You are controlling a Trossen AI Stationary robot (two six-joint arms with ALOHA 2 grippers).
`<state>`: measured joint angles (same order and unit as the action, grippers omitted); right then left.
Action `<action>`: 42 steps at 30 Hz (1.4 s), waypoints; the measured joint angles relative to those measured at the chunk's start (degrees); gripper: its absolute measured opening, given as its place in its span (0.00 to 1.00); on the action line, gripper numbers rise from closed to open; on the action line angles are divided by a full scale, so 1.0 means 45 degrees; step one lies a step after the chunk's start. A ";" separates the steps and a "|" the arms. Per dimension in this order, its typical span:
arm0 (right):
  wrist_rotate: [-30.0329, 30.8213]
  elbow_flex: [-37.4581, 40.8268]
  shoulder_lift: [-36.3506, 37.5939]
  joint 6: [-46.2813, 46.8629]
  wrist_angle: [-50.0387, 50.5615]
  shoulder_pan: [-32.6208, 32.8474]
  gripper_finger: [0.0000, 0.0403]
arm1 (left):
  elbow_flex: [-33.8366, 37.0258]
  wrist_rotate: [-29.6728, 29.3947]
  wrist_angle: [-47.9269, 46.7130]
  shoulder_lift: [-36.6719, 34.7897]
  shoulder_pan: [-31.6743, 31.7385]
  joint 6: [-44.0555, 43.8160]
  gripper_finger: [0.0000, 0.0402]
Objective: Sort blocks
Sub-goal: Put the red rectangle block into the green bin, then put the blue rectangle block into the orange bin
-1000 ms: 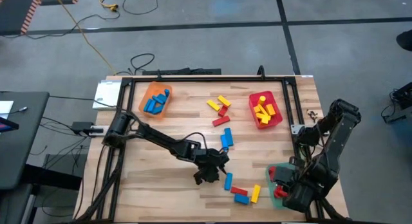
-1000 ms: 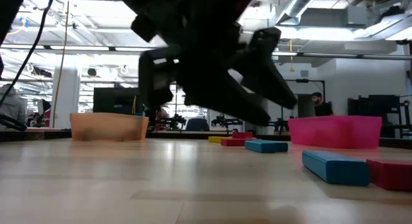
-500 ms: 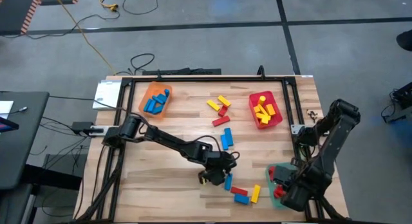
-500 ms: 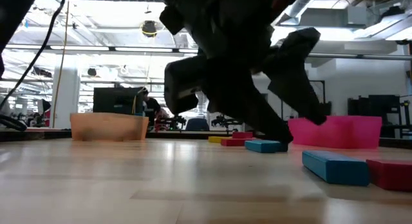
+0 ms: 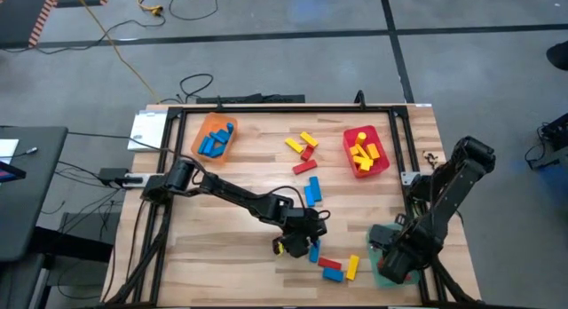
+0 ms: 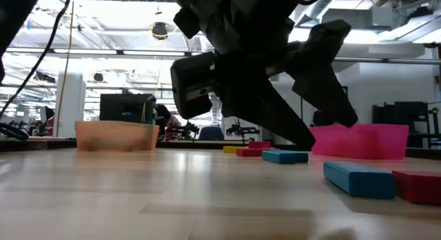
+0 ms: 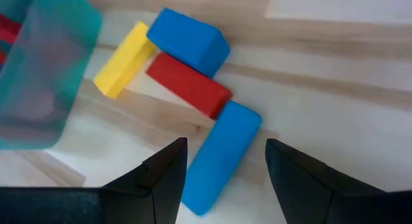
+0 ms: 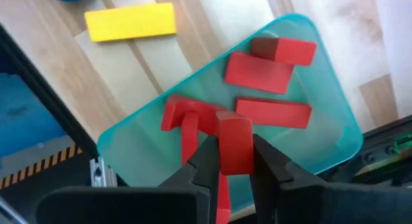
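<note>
Upper left of the wooden table (image 5: 222, 256) in the high view: orange plastic tray (image 5: 214, 137) holding blue blocks (image 5: 213, 144). Upper centre: loose yellow and red blocks (image 5: 304, 146), with two blue blocks (image 5: 311, 190) just below them. Low centre: left gripper (image 5: 300, 245) down over a long blue oblong block (image 7: 221, 154), fingers (image 7: 166, 179) spread wide on either side of it, not closed on it. Touching that block's far end, a red oblong block (image 7: 188, 85), then a second blue block (image 7: 187, 40) and a yellow oblong block (image 7: 123, 59). Upper right: pink-red tray (image 5: 366, 151) with yellow blocks (image 5: 364, 154). Lower right: right gripper (image 8: 235, 161) above a teal plastic tray (image 8: 302, 121), fingers narrow, pinching a small red block (image 8: 234, 145); more red blocks (image 8: 268, 76) lying in that tray.
</note>
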<state>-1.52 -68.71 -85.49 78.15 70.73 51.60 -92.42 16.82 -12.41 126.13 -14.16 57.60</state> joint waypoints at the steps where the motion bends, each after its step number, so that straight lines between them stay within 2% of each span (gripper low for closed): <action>1: 0.0000 0.0000 0.0000 0.0000 0.0050 -0.0054 0.18 | -0.0004 0.0141 0.0170 0.0071 0.0006 -0.0106 0.51; 11: -0.0066 0.0005 0.0000 -0.0037 0.0122 -0.0511 0.21 | 0.0000 0.0688 -0.0107 0.0507 0.0029 -0.0944 0.51; 23: -0.1020 0.0004 0.0010 -0.0036 0.0259 -0.0509 0.46 | 0.0005 0.1044 -0.1075 0.0530 0.0079 -0.2117 0.51; 28: -0.0979 -0.0582 0.0049 -0.0126 0.0890 -0.0686 0.50 | 0.0005 0.0962 -0.1425 0.0533 0.0083 -0.2525 0.51; 30: -0.0461 -0.0859 0.0049 -0.0388 0.0992 -0.0772 0.50 | 0.0003 0.0654 -0.1558 0.0531 0.0083 -0.2636 0.51; 36: 0.2704 -0.1078 -0.0096 -0.2736 -0.0680 -0.1374 0.49 | -0.0024 -0.0322 -0.1972 0.0464 0.0064 -0.3301 0.51; 39: 0.3351 -0.1078 -0.0566 -0.4600 -0.1835 -0.2128 0.49 | -0.0024 -0.0618 -0.2451 0.0332 0.0074 -0.3966 0.51; 42: 0.3424 -0.1078 -0.1272 -0.6318 -0.2710 -0.2858 0.49 | -0.0019 -0.1129 -0.3468 0.0046 0.0089 -0.4627 0.51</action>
<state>13.89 -73.56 -91.22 49.72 58.53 38.74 -92.51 11.74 -28.01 126.34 -13.76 36.78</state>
